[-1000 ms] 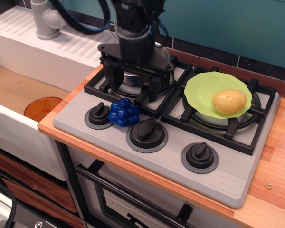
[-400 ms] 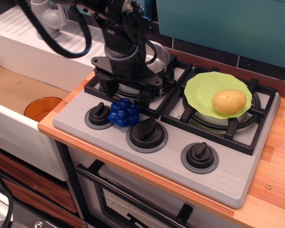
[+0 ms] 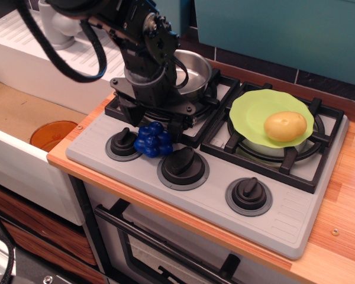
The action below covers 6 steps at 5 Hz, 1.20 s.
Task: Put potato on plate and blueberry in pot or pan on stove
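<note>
The yellow-tan potato (image 3: 285,126) lies on the lime-green plate (image 3: 254,109), which rests on the right rear burner of the grey stove (image 3: 296,219). The dark blue blueberry (image 3: 154,139) sits on the stove's front strip between the left and middle knobs. The shiny steel pot (image 3: 192,70) stands on the left rear burner, partly hidden by the arm. My gripper (image 3: 149,124) is open, its two black fingers (image 3: 176,126) pointing down just above and behind the blueberry, not yet straddling it or holding anything.
An orange bowl (image 3: 53,135) lies in the sink well at the left. A white drainboard with a grey faucet base (image 3: 59,26) is behind it. Three black knobs (image 3: 248,194) line the stove front. A wooden counter edge (image 3: 343,236) runs along the right.
My gripper has moved forward and down from over the pot to just above the blueberry. The blueberry, potato and plate have not moved.
</note>
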Each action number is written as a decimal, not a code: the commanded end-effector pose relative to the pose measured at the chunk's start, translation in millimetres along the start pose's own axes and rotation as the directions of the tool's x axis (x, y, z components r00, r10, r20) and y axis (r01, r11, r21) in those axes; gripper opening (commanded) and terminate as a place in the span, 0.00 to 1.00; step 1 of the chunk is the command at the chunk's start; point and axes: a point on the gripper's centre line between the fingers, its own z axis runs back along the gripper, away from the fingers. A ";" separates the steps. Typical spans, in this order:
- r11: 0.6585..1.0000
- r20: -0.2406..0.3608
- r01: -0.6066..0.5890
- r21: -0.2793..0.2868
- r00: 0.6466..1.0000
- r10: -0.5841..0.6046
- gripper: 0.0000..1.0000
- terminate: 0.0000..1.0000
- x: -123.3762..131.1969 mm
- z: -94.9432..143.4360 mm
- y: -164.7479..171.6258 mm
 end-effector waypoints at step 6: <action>0.999 -0.052 -0.031 0.036 0.998 0.033 0.00 0.00 18.6 29.8 -10.8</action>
